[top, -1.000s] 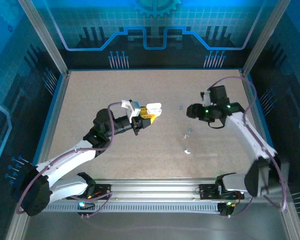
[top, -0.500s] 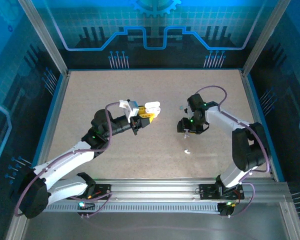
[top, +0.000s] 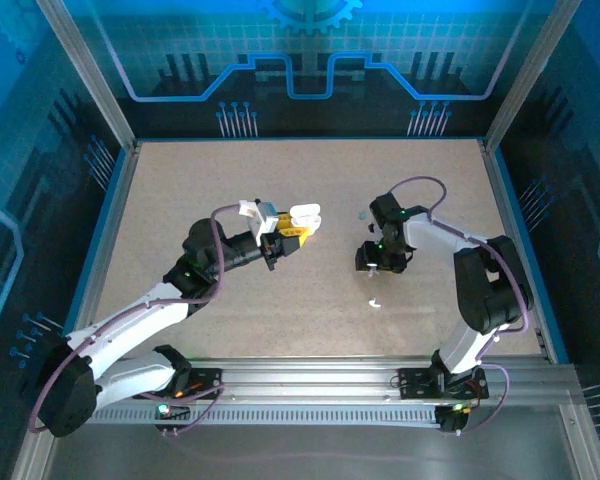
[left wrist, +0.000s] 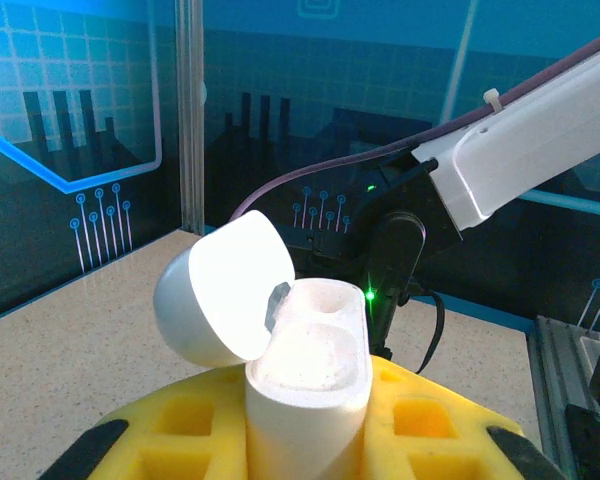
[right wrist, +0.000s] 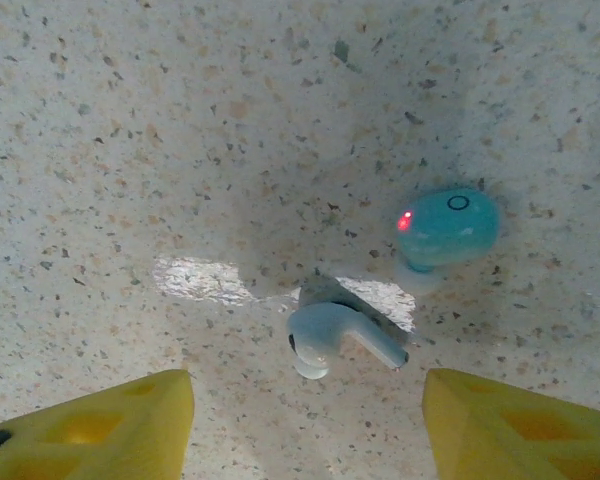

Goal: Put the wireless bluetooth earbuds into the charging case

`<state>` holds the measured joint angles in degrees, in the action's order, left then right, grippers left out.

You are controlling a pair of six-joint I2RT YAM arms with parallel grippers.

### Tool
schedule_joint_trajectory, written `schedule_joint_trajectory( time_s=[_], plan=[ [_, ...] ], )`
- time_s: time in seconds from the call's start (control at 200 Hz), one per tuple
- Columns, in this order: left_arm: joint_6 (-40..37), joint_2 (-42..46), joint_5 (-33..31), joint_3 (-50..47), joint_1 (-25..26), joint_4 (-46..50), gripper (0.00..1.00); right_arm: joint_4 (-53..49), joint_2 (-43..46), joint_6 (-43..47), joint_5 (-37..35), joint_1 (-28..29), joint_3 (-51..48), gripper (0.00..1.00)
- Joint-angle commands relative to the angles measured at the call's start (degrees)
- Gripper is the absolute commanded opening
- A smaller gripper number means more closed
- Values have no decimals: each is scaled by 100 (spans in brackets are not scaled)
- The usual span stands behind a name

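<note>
the left tool (top: pixel 285 238) is clenched on the open white charging case (left wrist: pixel 310 360), lid (left wrist: pixel 220 290) tipped back, seemingly offering its socket, while the right tool (right wrist: pixel 305 420) hangs released astride a white earbud (right wrist: pixel 325 335) on the bench (top: pixel 230 180), a teal earbud (right wrist: pixel 447 228) at two o'clock.

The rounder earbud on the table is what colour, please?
The earbud is pale turquoise with a small red dot; it shows best in the right wrist view.

Blue cast; case (left wrist: pixel 305 370) glares white
</note>
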<state>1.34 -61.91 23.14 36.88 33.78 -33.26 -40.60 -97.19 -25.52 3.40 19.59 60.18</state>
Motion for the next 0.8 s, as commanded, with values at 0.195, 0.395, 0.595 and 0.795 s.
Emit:
schedule_joint_trajectory(
  time_s=[0.195, 0.395, 0.595, 0.795],
  plan=[
    [-21, 44, -37, 75, 41, -37, 22, 145, -166, -35, -164, 62, -50, 65],
    [-20, 62, -28, 97, 43, 18, 22, 261, -305, -6, -157, 69, -16, 64],
    [-21, 91, -35, 106, 48, 48, 22, 419, -339, -39, -142, 70, -78, 64],
    [-12, 75, -28, 105, 49, 49, 22, 257, -371, -86, -17, 124, -64, 62]
  ],
)
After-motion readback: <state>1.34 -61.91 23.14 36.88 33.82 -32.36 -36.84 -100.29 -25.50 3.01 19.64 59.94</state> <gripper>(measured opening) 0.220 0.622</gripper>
